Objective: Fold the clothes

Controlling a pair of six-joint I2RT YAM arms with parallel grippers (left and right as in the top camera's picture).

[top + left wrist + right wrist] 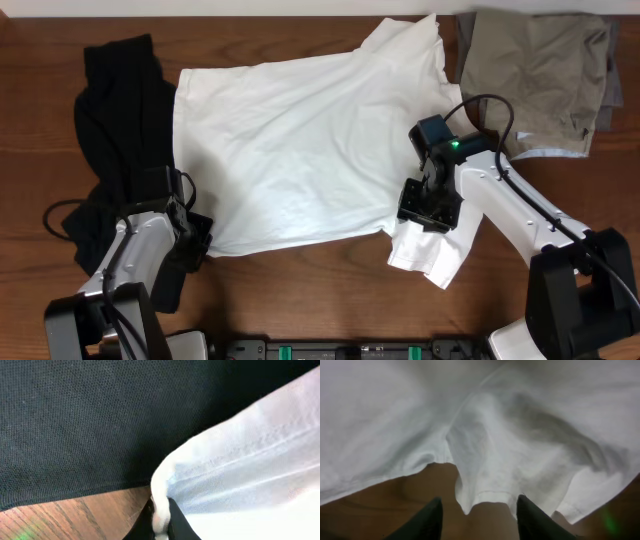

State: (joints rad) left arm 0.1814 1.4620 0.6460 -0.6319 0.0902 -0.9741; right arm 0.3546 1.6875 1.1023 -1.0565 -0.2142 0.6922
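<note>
A white T-shirt lies spread flat across the middle of the wooden table. My left gripper is shut on its lower left hem corner; the left wrist view shows the white hem pinched between the black fingers. My right gripper is open over the shirt's lower right sleeve. In the right wrist view the open fingers straddle the sleeve hem, just above the wood. A black garment lies at the left. A khaki garment lies at the top right.
The black garment lies right beside the left gripper and under the left arm. Bare wooden table shows in front of the shirt. A black frame with green parts runs along the front edge.
</note>
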